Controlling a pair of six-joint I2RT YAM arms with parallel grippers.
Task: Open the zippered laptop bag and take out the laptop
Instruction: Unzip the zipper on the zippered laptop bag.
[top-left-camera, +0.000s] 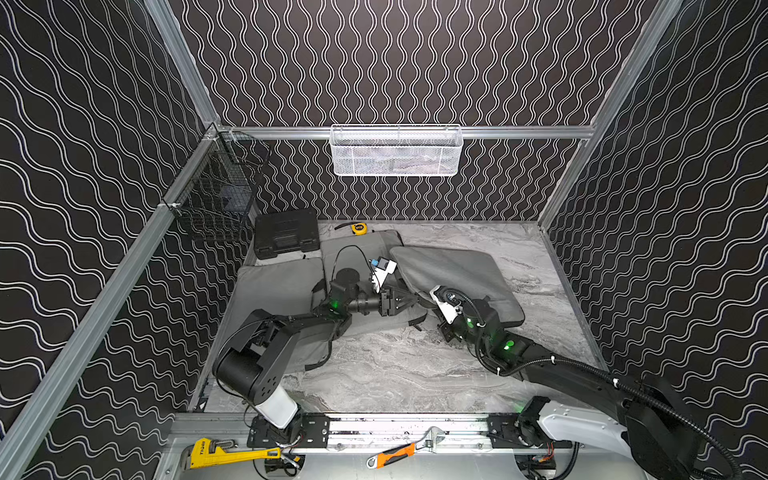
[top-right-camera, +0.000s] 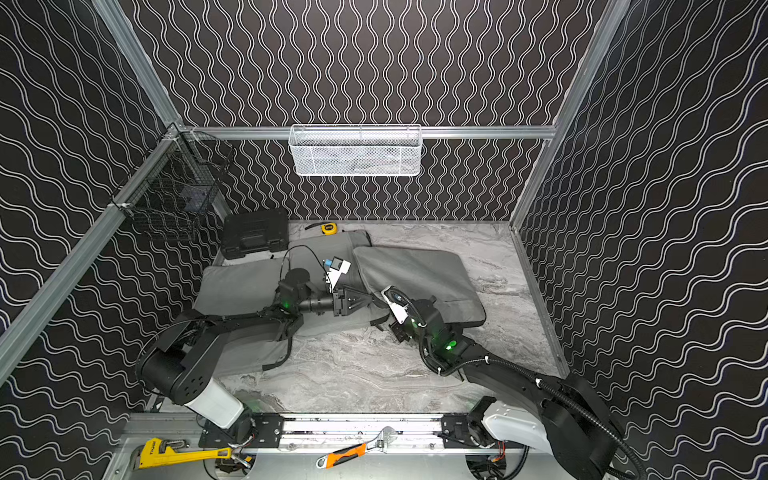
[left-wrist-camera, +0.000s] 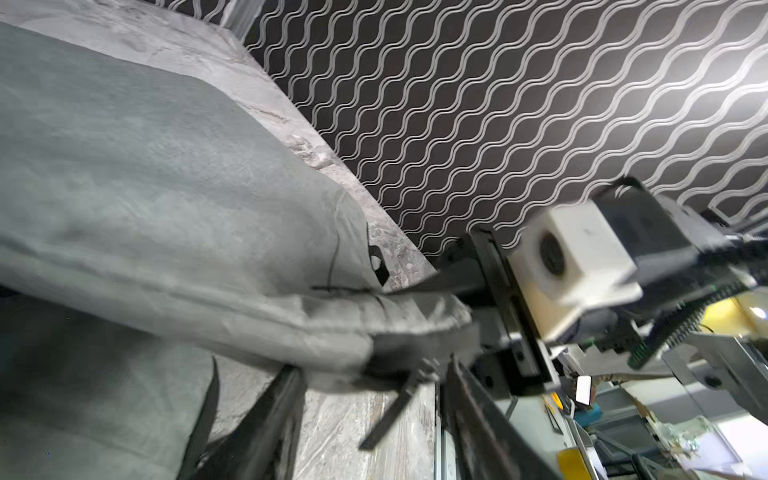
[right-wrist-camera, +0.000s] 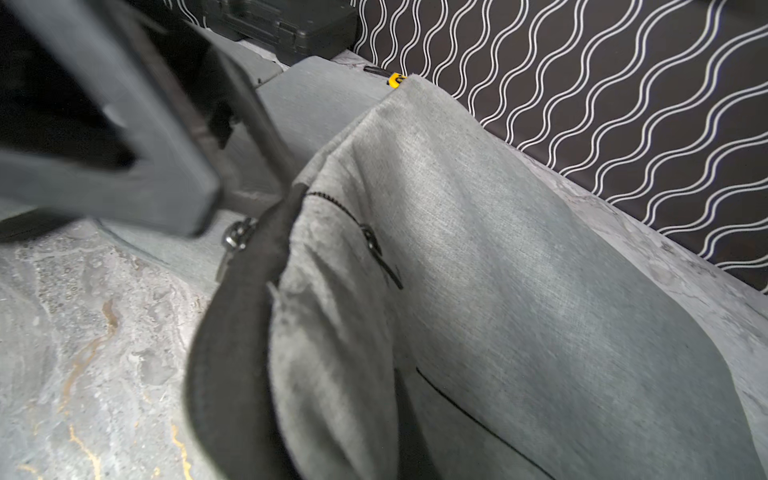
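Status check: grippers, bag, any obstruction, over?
Right gripper shut on laptop bag corner. Left gripper open around same corner. Laptop not in sight. Other grey bags alongside.

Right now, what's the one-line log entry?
right fingers: pinching grey laptop bag edge | left fingers: open beside it | laptop: unseen

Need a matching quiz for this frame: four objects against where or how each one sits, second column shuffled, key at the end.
Things:
1. laptop bag
2. tape measure
3. pipe wrench
4. white mesh basket

Place or state:
a. hung on the back rail
b. lying on the front ledge, off the table
c. on the table, close to the back wall
d. grey, one end raised off the table

Pairs: 1-d, 2-c, 3-b, 4-a
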